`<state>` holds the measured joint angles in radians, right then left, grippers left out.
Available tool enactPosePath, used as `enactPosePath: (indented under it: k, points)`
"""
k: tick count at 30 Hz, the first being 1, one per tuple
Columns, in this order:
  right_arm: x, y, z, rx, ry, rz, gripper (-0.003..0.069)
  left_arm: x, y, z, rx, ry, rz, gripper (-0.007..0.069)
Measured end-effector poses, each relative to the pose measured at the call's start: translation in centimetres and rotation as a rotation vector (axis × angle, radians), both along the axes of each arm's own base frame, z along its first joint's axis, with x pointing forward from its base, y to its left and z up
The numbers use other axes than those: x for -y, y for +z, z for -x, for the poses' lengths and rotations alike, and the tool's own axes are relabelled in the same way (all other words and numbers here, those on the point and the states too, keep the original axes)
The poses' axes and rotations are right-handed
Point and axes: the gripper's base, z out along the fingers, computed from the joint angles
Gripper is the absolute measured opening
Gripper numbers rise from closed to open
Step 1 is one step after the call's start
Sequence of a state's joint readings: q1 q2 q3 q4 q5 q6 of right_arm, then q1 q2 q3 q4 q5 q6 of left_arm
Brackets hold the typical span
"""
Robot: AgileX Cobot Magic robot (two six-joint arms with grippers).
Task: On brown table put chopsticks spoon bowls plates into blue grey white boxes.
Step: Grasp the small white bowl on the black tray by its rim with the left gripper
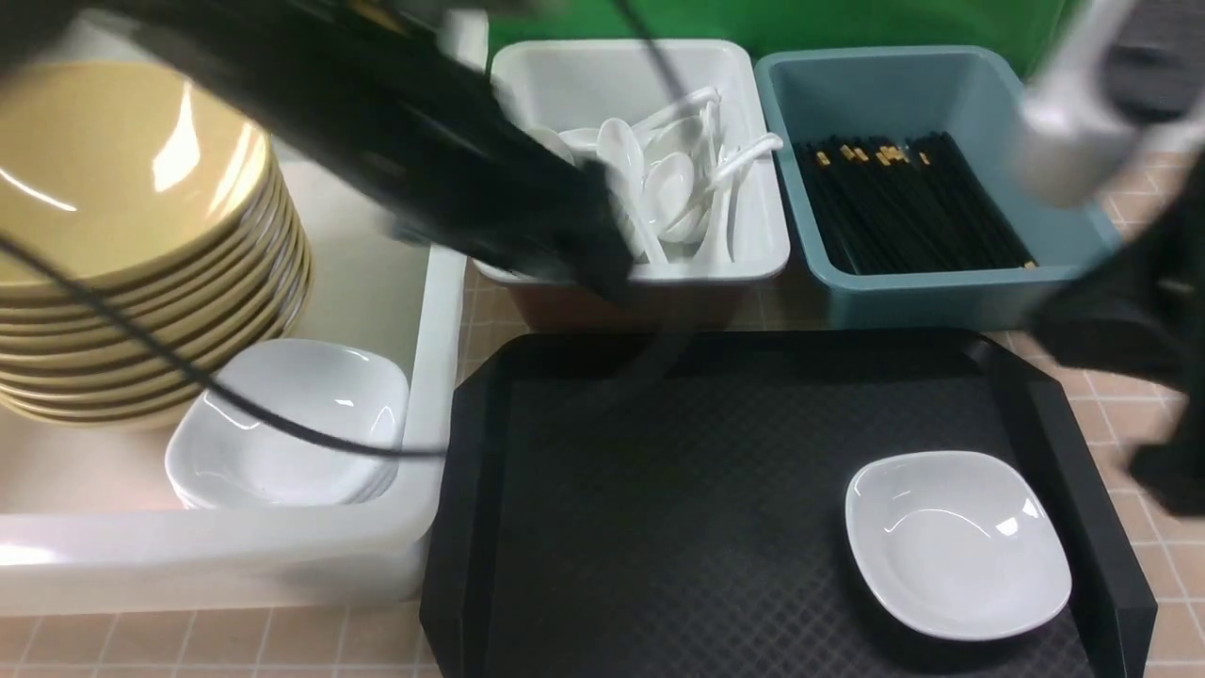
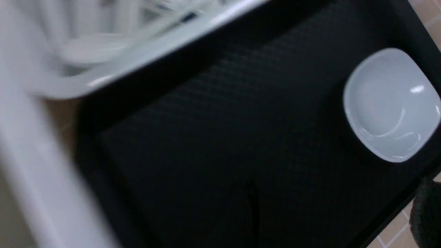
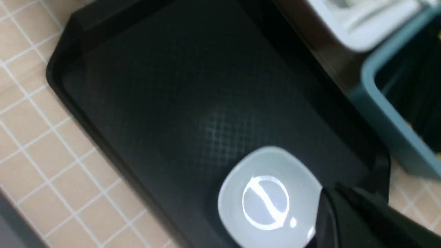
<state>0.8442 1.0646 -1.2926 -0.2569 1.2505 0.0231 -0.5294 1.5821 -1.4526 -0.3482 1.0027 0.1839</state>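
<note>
one plate (image 1: 957,541) is lying in the tray (image 1: 659,424); right gripper (image 3: 339,210), pressed together, is hovering at its right edge; left gripper (image 1: 610,275) is wide open.

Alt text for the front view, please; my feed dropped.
One white plate sits alone on the black tray, near its right edge. Behind stand a grey box of spoons and a blue box of chopsticks; left, the white box holds stacked yellow bowls and plates. Blurred left arm spans upper left.

A flat green backdrop (image 1: 847,24) closes the scene at the back — evenly lit.
</note>
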Motion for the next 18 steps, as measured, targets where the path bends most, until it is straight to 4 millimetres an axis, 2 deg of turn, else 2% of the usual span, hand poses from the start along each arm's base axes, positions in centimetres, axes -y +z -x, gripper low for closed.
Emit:
enactPosePath:
  k: [1,2,3,4,5,6,8,12,13,16,18]
  points:
    - [1.4,-0.4,1.1,0.000,-0.028,-0.024,0.0038,3.1,-1.8,0.2,-0.002,-0.060,0.001,0.0566]
    - [2.0,-0.7,1.6,0.000,-0.038,-0.034,0.0038,4.6,-2.8,0.3,-0.005,-0.083,0.003,0.0566]
    - [3.0,-1.2,2.5,-0.005,-0.058,-0.048,0.0038,6.8,-4.7,0.4,-0.015,-0.111,0.002,0.0566]
    - [3.1,-1.2,2.6,-0.007,-0.061,-0.048,0.0039,7.2,-4.9,0.3,-0.009,-0.112,0.008,0.0566]
    - [4.1,-1.7,3.5,-0.008,-0.078,-0.068,0.0040,9.4,-7.0,0.5,-0.005,-0.136,0.008,0.0566]
    - [4.5,-1.9,3.9,-0.007,-0.085,-0.077,0.0040,10.5,-8.3,0.5,-0.008,-0.146,0.003,0.0566]
    - [5.5,-2.3,4.8,-0.001,-0.100,-0.104,0.0041,12.1,-10.3,0.3,0.000,-0.138,0.012,0.0566]
    - [7.0,-2.8,6.1,0.013,-0.115,-0.139,0.0043,13.9,-14.2,-0.5,-0.033,-0.076,0.047,0.0566]
    - [7.0,-2.8,6.1,0.014,-0.115,-0.139,0.0043,14.0,-14.4,-0.6,-0.037,-0.072,0.049,0.0566]
    - [7.4,-3.1,6.4,0.016,-0.115,-0.141,0.0043,15.0,-16.9,-1.0,-0.119,-0.025,0.077,0.0555]
    - [7.4,-3.3,6.4,0.012,-0.115,-0.138,0.0043,15.6,-17.6,-0.9,-0.131,-0.034,0.080,0.0517]
